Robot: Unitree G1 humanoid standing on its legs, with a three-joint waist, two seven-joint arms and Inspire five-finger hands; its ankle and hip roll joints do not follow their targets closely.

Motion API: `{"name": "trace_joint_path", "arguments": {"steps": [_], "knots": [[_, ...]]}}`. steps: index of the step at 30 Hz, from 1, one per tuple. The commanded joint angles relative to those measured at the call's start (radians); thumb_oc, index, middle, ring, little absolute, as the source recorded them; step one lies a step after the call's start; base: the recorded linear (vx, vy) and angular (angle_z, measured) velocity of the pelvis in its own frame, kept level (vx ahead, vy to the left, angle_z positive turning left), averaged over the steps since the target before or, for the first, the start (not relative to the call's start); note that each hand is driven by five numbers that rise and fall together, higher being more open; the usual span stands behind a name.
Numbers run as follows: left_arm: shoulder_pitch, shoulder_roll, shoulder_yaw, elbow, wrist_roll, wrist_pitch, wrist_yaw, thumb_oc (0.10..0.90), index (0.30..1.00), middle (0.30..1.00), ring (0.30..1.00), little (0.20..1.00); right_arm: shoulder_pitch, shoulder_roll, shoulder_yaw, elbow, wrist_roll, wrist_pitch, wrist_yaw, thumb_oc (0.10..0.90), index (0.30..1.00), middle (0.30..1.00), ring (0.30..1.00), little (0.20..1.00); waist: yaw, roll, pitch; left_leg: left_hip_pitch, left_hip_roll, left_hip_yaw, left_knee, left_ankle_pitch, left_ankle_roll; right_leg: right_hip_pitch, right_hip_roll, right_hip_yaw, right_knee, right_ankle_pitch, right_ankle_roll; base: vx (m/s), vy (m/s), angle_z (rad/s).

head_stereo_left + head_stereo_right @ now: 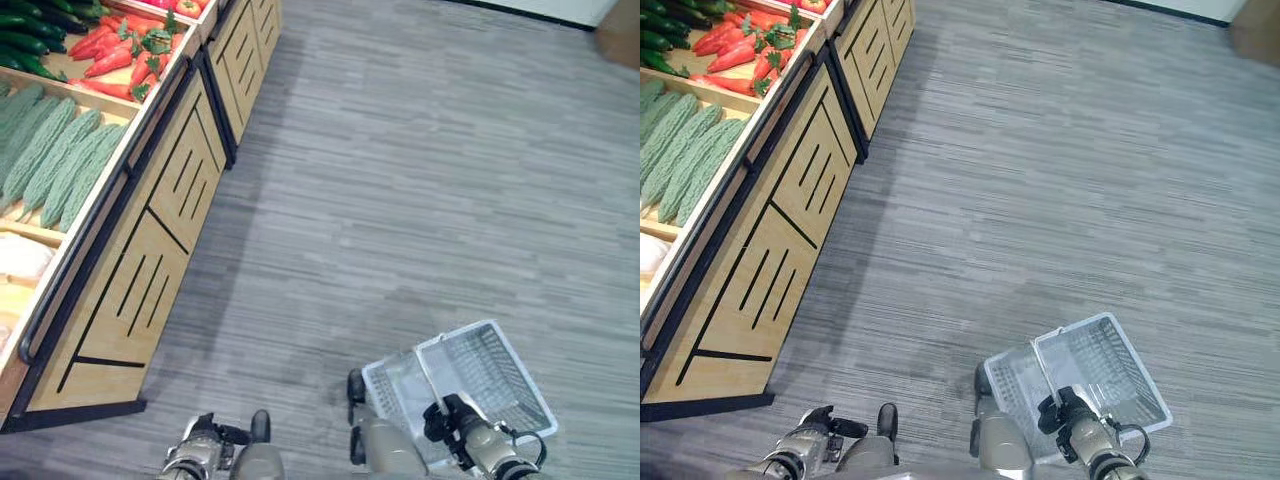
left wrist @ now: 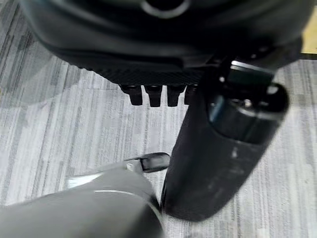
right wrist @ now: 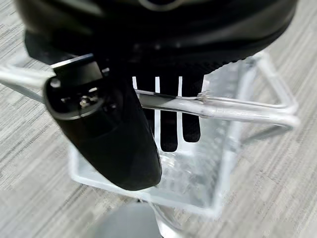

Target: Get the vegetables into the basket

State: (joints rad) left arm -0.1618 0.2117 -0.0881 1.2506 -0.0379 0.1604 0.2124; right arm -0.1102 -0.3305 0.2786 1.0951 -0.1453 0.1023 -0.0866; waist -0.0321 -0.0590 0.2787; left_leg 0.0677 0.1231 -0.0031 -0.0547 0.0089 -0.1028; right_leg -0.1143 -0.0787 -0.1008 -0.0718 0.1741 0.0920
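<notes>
A white plastic basket (image 1: 485,365) hangs low at my right side over the floor, with nothing in it. My right hand (image 1: 455,420) is shut on its handle (image 3: 237,110), which crosses my fingers (image 3: 168,124) in the right wrist view. Vegetables lie in a wooden display stand (image 1: 150,250) at the far left: green bitter gourds (image 1: 55,155), red peppers (image 1: 120,55) and dark green cucumbers (image 1: 25,45). My left hand (image 1: 205,435) hangs low by the stand's near corner, fingers relaxed (image 2: 153,94) and holding nothing, well short of the vegetables.
The stand's slatted front runs along the left, with a dark rail (image 1: 60,300) on its edge. Pale wrapped goods (image 1: 20,260) lie in its nearest bin. Grey striped floor (image 1: 420,170) stretches open ahead and to the right.
</notes>
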Motion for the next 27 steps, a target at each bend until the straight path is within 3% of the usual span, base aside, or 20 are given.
{"name": "trace_joint_path", "arguments": {"steps": [1,13,18,21,22,23,24,25,27], "knots": [[0.031,0.065,-0.018,0.022,0.006,0.017,0.027,0.9,1.0,1.0,1.0,1.0,0.037,-0.006,0.033,0.01,0.014,0.006,0.002,0.4,0.3,0.3,0.3,0.3,-0.001,-0.041,-0.006,0.015,-0.085,-0.059,0.014,-0.054,0.052,-0.143,-0.043,0.13,0.127,-0.005,0.099,0.06,-0.107,0.37],[0.019,0.036,-0.03,0.008,-0.06,0.011,0.047,0.9,1.0,1.0,1.0,1.0,0.01,-0.049,0.047,0.027,0.019,0.003,-0.005,0.4,0.3,0.3,0.3,0.3,0.029,0.005,-0.018,-0.036,-0.02,-0.159,0.029,-0.012,-0.001,-0.106,-0.016,0.018,0.142,-0.087,0.051,0.06,-0.151,0.27],[0.008,0.036,-0.031,0.016,-0.063,0.009,0.041,0.9,1.0,1.0,1.0,1.0,0.003,-0.057,0.057,0.024,0.017,-0.001,-0.004,0.4,0.3,0.3,0.3,0.3,0.059,0.023,-0.011,-0.09,-0.006,-0.19,0.082,0.043,-0.036,-0.043,-0.019,-0.073,0.141,-0.132,0.023,0.06,-0.191,1.53],[0.001,0.033,-0.033,0.005,-0.069,0.008,0.04,0.9,1.0,1.0,1.0,1.0,0.001,-0.068,0.047,0.013,0.019,-0.001,-0.008,0.4,0.3,0.3,0.3,0.3,0.056,0.027,-0.005,-0.135,0.003,-0.098,0.098,0.069,-0.027,-0.014,-0.036,-0.126,0.135,-0.147,0.02,0.01,-0.063,0.59],[0.001,0.033,-0.033,0.005,-0.069,0.008,0.04,0.9,1.0,1.0,1.0,1.0,0.001,-0.068,0.047,0.013,0.019,-0.001,-0.008,0.4,0.3,0.3,0.3,0.3,0.056,0.027,-0.005,-0.135,0.003,-0.098,0.1,0.068,-0.027,-0.014,-0.036,-0.126,0.135,-0.148,0.02,-0.01,-0.045,0.72],[0.005,0.029,-0.034,-0.008,-0.063,0.01,0.035,0.9,1.0,1.0,1.0,1.0,0.008,-0.077,0.037,0.006,0.015,0.002,-0.006,0.4,0.3,0.3,0.3,0.3,0.045,0.031,0.001,-0.153,0.027,0.031,0.115,0.075,-0.022,0.002,-0.049,-0.165,0.141,-0.161,0.019,-0.02,-0.059,0.71],[0.006,0.029,-0.036,-0.012,-0.056,0.013,0.03,0.9,1.0,1.0,1.0,1.0,0.016,-0.08,0.03,0.0,0.012,0.003,-0.005,0.4,0.3,0.3,0.3,0.3,0.035,0.035,0.003,-0.159,0.044,0.115,0.117,0.084,-0.023,0.008,-0.054,-0.185,0.143,-0.165,0.018,-0.06,-0.09,0.83],[0.006,0.025,-0.039,-0.019,-0.035,0.022,0.015,0.9,1.0,1.0,1.0,1.0,0.031,-0.085,0.009,-0.001,0.01,0.01,-0.004,0.4,0.3,0.3,0.3,0.3,0.008,0.041,0.002,-0.158,0.075,0.26,0.111,0.096,-0.026,0.024,-0.065,-0.229,0.147,-0.176,0.022,-0.06,-0.061,1.23],[-0.002,0.021,-0.045,-0.019,-0.013,0.027,0.002,0.9,1.0,1.0,1.0,1.0,0.049,-0.084,-0.007,0.004,0.008,0.015,-0.004,0.4,0.3,0.3,0.3,0.3,-0.015,0.051,-0.007,-0.159,0.094,0.356,0.094,0.115,-0.045,0.041,-0.072,-0.271,0.144,-0.188,0.033,0.02,-0.01,2.62]]}}
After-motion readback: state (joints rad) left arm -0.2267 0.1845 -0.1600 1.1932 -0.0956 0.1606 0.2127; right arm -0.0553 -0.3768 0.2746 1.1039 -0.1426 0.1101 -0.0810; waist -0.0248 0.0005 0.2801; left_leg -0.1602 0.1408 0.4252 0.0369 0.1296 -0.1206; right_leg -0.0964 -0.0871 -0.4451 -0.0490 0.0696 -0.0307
